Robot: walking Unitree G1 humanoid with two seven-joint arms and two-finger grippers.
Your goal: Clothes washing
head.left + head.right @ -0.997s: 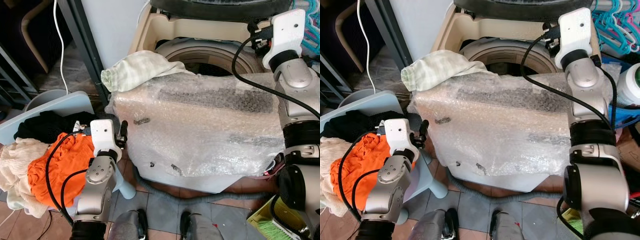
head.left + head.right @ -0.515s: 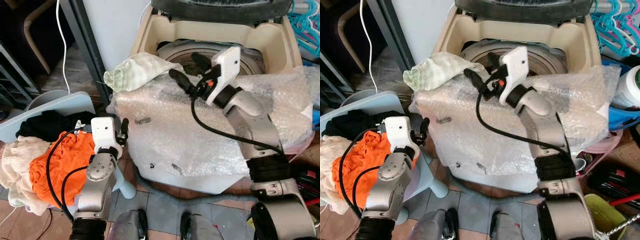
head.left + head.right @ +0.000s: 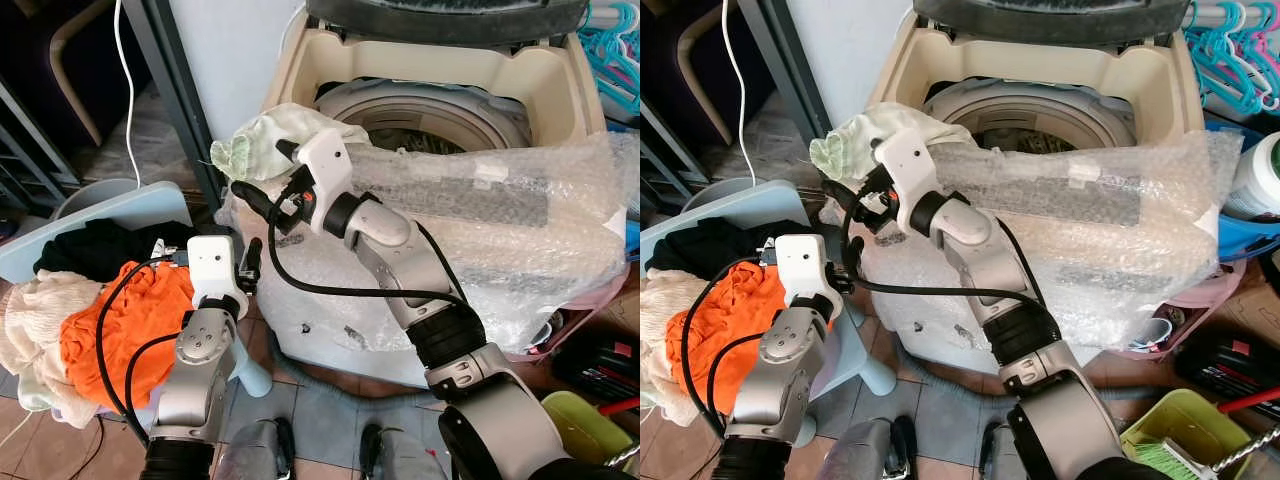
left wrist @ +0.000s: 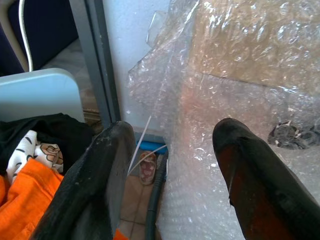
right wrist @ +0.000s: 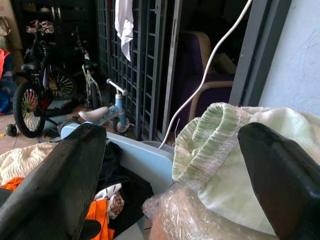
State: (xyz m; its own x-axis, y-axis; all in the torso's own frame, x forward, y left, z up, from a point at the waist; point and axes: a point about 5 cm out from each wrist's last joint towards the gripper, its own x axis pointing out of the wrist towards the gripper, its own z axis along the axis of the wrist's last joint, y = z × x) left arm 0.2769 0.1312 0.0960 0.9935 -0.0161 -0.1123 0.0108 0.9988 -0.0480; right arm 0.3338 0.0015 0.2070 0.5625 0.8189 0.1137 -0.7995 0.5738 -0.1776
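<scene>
A pale green cloth (image 3: 268, 134) lies bunched on the front left corner of the open top-loading washing machine (image 3: 425, 62). My right arm reaches across the bubble-wrapped front. Its gripper (image 3: 256, 170) is open just left of and below the cloth, which shows close between the spread fingers (image 5: 220, 150). On a light blue stool at the left lie an orange garment (image 3: 128, 312), a black one (image 3: 92, 250) and a cream one (image 3: 32, 322). My left gripper (image 4: 172, 127) is open beside that pile, pointing at the bubble wrap (image 4: 235, 75), holding nothing.
A dark metal post (image 3: 176, 95) and a white cable (image 3: 124, 90) stand left of the machine. Turquoise hangers (image 3: 618, 52) hang at the right, above a yellow-green bin (image 3: 592, 432). A grey hose (image 3: 330, 385) runs along the tiled floor. A small bicycle (image 5: 35, 100) stands beyond the stool.
My right arm has swung from over the drum to the left, bringing its open gripper up to the green cloth. The left arm has stayed put.
</scene>
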